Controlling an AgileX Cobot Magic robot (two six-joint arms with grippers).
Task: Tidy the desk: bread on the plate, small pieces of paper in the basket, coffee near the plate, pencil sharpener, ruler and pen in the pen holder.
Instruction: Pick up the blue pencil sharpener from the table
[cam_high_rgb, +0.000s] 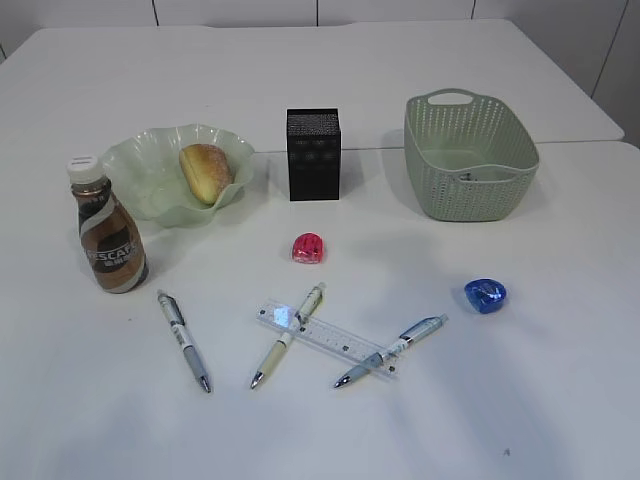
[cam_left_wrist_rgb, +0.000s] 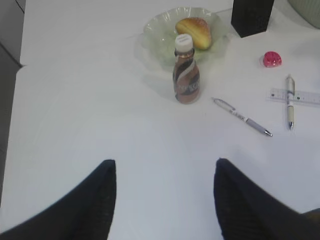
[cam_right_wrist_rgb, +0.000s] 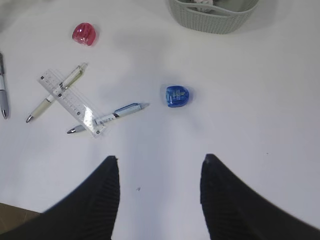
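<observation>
The bread lies in the green plate, and the coffee stands upright just left of it. The black pen holder and the basket stand behind. A red pencil sharpener and a blue one lie on the desk. The clear ruler lies across two pens; a third pen lies left. Small bits of paper show inside the basket. My left gripper hovers open and empty high over the desk. My right gripper hovers open and empty high over the desk.
A seam where two tabletops meet runs behind the basket. Neither arm shows in the exterior view. The desk's left edge shows in the left wrist view.
</observation>
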